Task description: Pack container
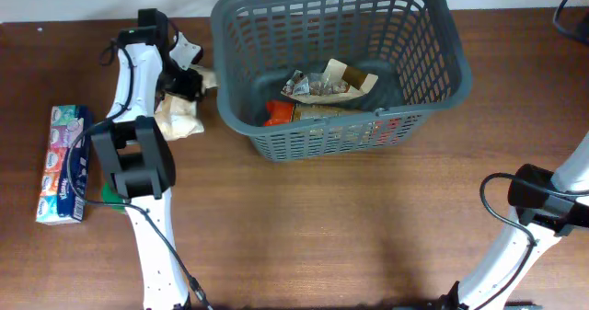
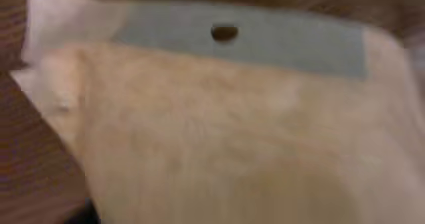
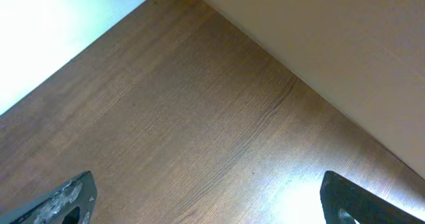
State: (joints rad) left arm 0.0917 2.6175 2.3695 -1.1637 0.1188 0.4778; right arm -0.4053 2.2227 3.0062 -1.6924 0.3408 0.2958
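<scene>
The container (image 1: 442, 80), a big dark grey lattice basket, stands at the back middle of the table and holds a crinkled printed packet (image 1: 327, 85) and a red-orange packet (image 1: 279, 113). Just left of it lies a cream bag (image 1: 179, 117). My left gripper (image 1: 189, 78) is down on the bag's upper end. In the left wrist view the cream bag (image 2: 219, 137), with a grey-green header strip (image 2: 292, 41) and a hang hole, fills the frame and my fingers do not show. My right gripper (image 3: 209, 197) hangs open over bare wood with nothing between its fingers.
A colourful pack of tissues (image 1: 64, 163) lies at the left edge, with a small green item (image 1: 110, 198) beside it under the left arm. The right arm (image 1: 543, 200) stands at the right edge. A pale wall (image 3: 345, 51) borders the table.
</scene>
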